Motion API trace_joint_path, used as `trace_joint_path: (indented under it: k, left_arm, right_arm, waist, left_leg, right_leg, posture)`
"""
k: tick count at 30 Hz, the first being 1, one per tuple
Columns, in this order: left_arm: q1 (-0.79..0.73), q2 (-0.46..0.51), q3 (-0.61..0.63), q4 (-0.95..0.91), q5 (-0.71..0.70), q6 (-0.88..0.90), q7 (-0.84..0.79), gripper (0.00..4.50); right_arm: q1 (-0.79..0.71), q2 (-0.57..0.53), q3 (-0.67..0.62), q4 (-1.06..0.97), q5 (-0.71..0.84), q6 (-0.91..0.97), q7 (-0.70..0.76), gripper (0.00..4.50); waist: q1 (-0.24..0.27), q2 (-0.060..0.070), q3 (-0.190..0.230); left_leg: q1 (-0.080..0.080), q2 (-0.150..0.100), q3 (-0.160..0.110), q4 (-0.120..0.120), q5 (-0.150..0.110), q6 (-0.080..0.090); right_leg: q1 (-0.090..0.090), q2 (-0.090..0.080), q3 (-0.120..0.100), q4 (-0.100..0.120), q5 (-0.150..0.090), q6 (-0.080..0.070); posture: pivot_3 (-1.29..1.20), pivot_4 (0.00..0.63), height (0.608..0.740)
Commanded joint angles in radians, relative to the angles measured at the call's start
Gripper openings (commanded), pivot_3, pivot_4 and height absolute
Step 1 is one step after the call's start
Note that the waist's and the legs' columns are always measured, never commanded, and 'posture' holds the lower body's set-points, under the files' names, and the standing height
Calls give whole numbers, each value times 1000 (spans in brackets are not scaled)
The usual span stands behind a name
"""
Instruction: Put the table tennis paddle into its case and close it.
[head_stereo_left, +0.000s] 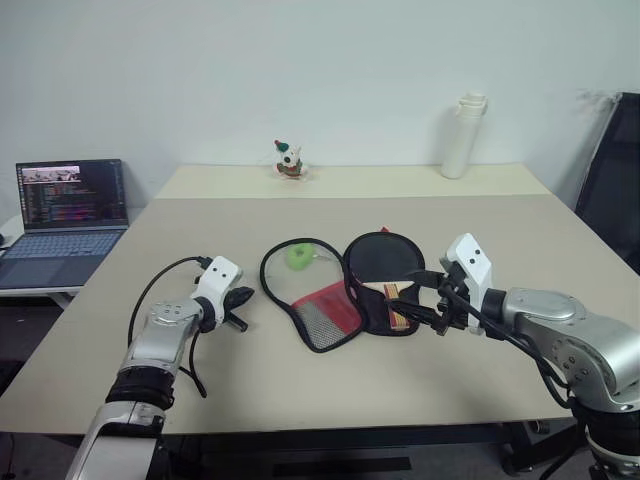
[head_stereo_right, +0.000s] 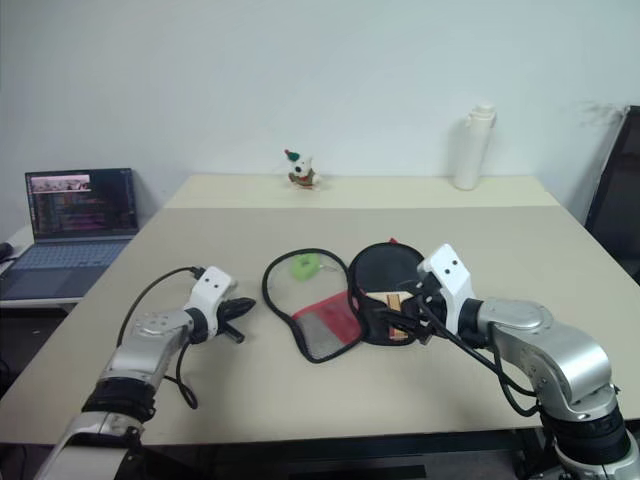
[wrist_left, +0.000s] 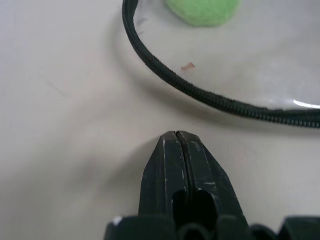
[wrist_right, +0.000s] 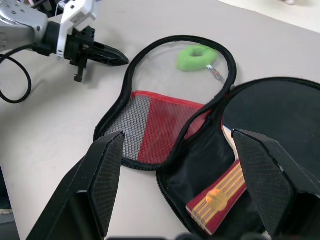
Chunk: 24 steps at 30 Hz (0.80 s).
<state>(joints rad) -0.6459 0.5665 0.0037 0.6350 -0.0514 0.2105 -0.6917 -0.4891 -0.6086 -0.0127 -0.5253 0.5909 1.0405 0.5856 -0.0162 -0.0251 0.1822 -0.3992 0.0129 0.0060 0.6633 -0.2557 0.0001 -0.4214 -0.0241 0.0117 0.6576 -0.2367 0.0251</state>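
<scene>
Grippers sit nearest, one at each side of the open case (head_stereo_left: 335, 290). The right gripper (head_stereo_left: 425, 300), fingers spread wide, hovers at the handle of the paddle (wrist_right: 270, 125), which lies in the case's right half, at the table's centre. The left gripper (head_stereo_left: 240, 300), fingers pressed together and empty, points at the flap's zip edge (wrist_left: 200, 95), just at its 9 o'clock. The flap's long axis runs 11 to 5 o'clock; the left arm is nearer it. No writing is readable. Beyond, a laptop (head_stereo_left: 70, 215), figurine (head_stereo_left: 289, 160) and white bottle (head_stereo_left: 463, 135).
</scene>
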Motion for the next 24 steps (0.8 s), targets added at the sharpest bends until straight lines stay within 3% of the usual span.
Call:
trace_joint_path:
  k: [1, 8, 19, 24]
  left_arm:
    - [-57, -39, -35, 56, 13, -23, -34, 24]
    - [-170, -101, -61, 104, 7, -19, -116, 24]
    - [-308, -209, -83, -39, -55, 53, -217, 24]
    - [-400, -307, -99, 62, -34, 5, -195, 24]
  right_arm:
    - [-12, -5, -4, -12, -3, -25, -4, 3742]
    - [-4, -27, -27, -19, -2, -18, -10, 3742]
    - [79, -169, -152, 53, -17, -55, 27, 3742]
    - [111, -216, -208, 96, -33, -72, 32, 3742]
  waist:
    - [12, 0, 0]
    - [29, -1, 0]
    - [16, -3, 1]
    - [15, -3, 1]
  left_leg:
    - [0, 0, 0, 0, 0, 0]
    - [-2, -2, 0, 1, 0, 0]
    - [-2, -1, 0, 0, 0, 0]
    - [-2, -2, 1, 0, 0, 0]
  right_leg:
    - [0, 0, 0, 0, 0, 0]
    - [1, -2, -4, -1, 0, 0]
    - [0, 0, -3, -3, 1, -1]
    - [0, 0, -3, -3, 0, 1]
  posture:
    - [0, 150, 740]
    - [0, 150, 740]
    - [0, 150, 740]
    - [0, 150, 740]
